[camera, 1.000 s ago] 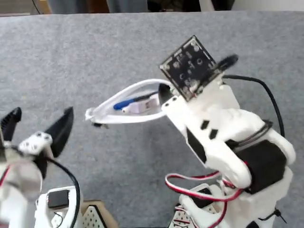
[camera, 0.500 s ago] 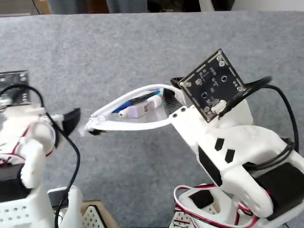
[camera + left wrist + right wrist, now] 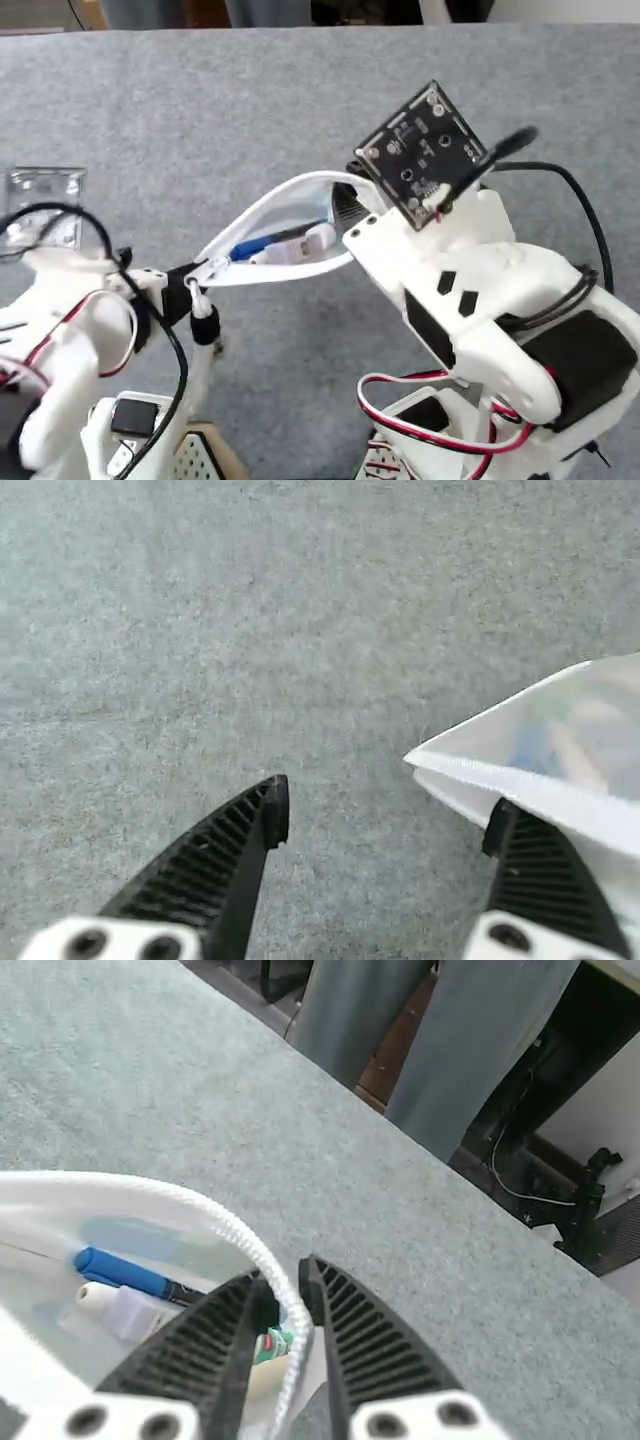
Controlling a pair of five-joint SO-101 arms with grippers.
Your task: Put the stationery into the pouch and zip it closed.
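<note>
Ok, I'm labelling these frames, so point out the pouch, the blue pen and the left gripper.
pouch (image 3: 262,203): high view, on its upper white rim.
blue pen (image 3: 120,1270): right wrist view, on the blue barrel inside the pouch.
left gripper (image 3: 388,815): left wrist view, midway between its open fingertips.

Glossy pouch (image 3: 292,208), matt desk (image 3: 200,110)
Pouch: clear smooth plastic, woven white edge. Desk: rough grey cloth, like felt.
</note>
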